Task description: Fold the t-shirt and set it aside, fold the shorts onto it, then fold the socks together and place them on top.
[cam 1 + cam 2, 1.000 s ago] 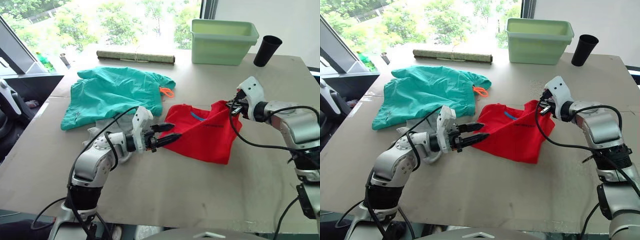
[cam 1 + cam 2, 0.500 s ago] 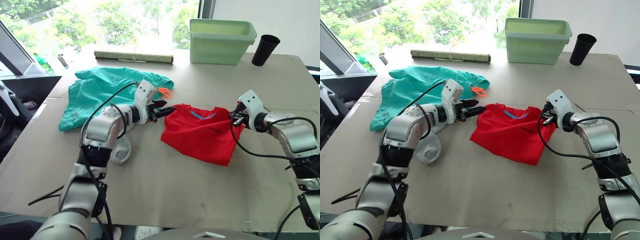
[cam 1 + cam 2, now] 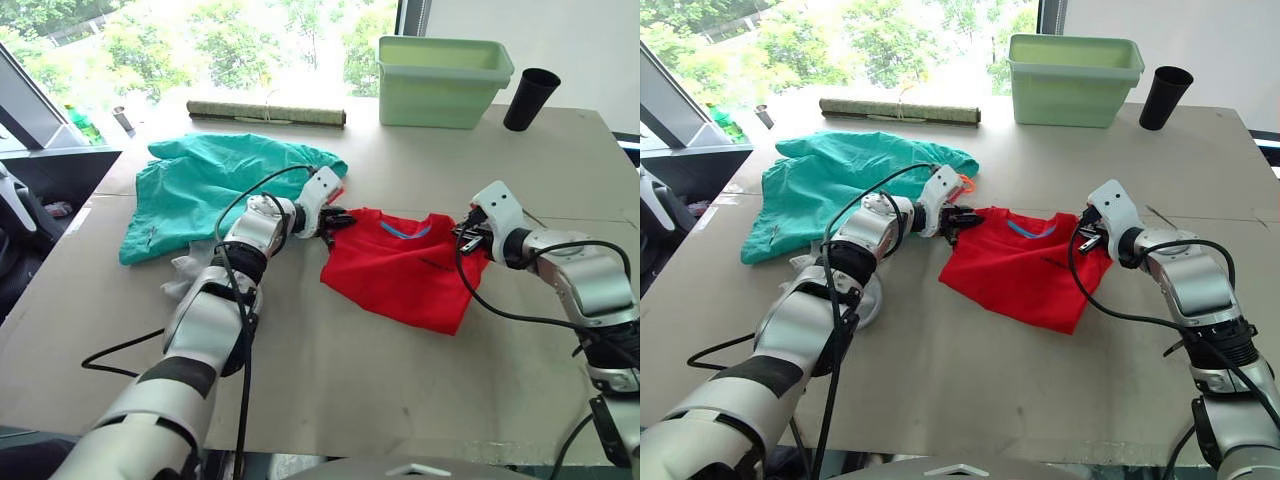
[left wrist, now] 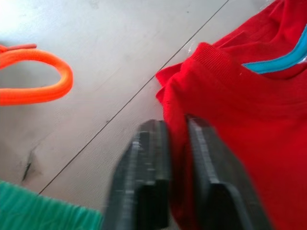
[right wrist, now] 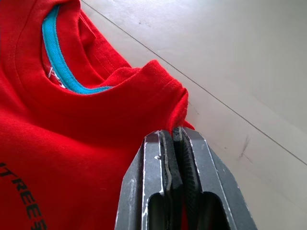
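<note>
left of the t-shirt (image 3: 405,268) lie the shorts (image 3: 225,190), spread flat, with the socks (image 3: 192,275) bunched at their near edge, partly under your left arm. the orange drawstring (image 4: 33,81) loops just beside the shirt's left corner, so a wide sweep from that side could snag it and drag the shorts along. your left gripper (image 3: 332,218) is clenched on the shirt's left shoulder edge; in the wrist view only a thin fold of red sits between the fingers (image 4: 148,182), and i can't quite tell how deep that bite goes, so a quick pull may let it slip out. the shirt itself lies fairly flat on the table (image 3: 330,380), collar and blue label facing away from you. right of the collar, your right gripper (image 3: 470,232) is pinched shut on the other shoulder. if you lift one side ahead of the other, the cloth will twist and the fold will come out crooked.
</note>
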Robot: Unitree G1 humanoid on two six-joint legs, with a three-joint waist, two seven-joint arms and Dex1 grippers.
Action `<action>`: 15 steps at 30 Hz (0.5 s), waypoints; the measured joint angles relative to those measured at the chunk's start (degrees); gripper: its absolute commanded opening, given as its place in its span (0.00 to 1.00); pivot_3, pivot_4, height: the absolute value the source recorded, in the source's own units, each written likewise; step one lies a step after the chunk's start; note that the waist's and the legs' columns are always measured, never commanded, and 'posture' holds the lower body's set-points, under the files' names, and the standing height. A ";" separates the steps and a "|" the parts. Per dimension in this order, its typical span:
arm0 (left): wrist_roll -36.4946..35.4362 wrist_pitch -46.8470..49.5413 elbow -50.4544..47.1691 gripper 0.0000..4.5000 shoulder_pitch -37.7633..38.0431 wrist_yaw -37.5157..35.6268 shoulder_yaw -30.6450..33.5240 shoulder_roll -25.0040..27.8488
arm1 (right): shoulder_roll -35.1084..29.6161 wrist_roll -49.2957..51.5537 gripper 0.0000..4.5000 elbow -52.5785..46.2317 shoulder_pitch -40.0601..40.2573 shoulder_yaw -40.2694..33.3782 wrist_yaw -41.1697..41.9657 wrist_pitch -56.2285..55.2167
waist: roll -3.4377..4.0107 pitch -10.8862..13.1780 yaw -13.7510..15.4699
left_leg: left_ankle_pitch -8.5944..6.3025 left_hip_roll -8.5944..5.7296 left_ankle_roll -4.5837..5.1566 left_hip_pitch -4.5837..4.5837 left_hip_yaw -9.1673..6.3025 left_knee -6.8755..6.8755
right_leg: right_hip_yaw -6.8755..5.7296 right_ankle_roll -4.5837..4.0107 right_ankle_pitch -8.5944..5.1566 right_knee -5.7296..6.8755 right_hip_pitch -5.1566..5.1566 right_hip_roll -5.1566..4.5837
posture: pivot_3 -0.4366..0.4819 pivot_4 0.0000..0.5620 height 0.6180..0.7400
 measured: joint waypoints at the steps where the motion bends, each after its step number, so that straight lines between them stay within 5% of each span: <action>1: -0.08 -0.14 -0.01 0.01 0.03 -0.20 0.65 0.13 | 0.00 0.04 0.00 -0.46 0.03 -0.79 -0.20 0.29 | 0.00 0.00 0.00 | 0.00 0.00 0.00 -0.01 0.00 0.00 | -0.01 0.00 0.00 0.00 -0.01 0.00 | 0.48 0.27 1.00; 13: -1.79 2.62 -10.82 0.01 6.31 5.50 7.69 0.65 | 0.19 -0.48 0.00 1.00 -0.72 -1.94 -0.39 0.14 | -0.03 0.02 0.10 | 0.00 -0.03 0.01 -0.02 0.03 0.04 | 0.00 0.01 0.01 0.05 0.00 -0.04 | 0.48 0.27 1.00; 15: -1.08 2.68 -11.39 0.18 7.25 6.23 6.87 0.39 | 0.14 -0.95 0.14 2.21 -0.87 -0.72 0.24 -0.70 | -0.03 0.02 -0.02 | 0.00 -0.03 0.01 -0.01 0.03 0.04 | 0.01 0.01 0.01 0.06 -0.01 -0.03 | 0.48 0.27 1.00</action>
